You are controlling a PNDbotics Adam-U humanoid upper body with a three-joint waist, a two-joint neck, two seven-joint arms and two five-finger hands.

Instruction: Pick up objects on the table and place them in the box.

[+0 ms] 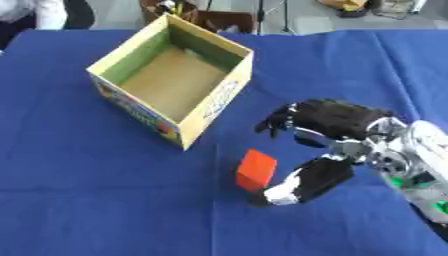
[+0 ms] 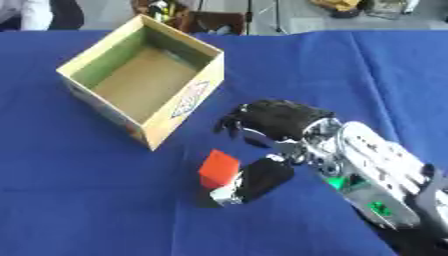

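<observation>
Closing in on the small orange-red rectangular block (image 1: pixel 256 170), with the black thumb (image 1: pixel 306 182) of the right hand (image 1: pixel 337 122) low beside the block's right face, its pale tip near the base and perhaps touching. Curled above and to the right, the black fingers (image 1: pixel 280 120) hang clear of the block, not yet around it. Half-closed, then, and gripping nothing so far.

Standing upright on the blue tablecloth (image 1: pixel 70 165), just in front of the near corner of the open cardboard box (image 1: pixel 223 95) and apart from it. Looks rigid, light and smooth-sided, probably plastic or painted wood, so unlikely to crush but apt to tip or skid if nudged from one side only. Best taken across two opposite flat faces, thumb on the right face and fingers brought down onto the left, about mid-height so as not to topple it.

Further out, a silver and white wrist and forearm (image 2: pixel 376 175) coming in from the lower right. Beyond the block, the box with yellow-green walls and a bare brown floor, printed outside, holding nothing that shows. No sign of the left hand in either view.
</observation>
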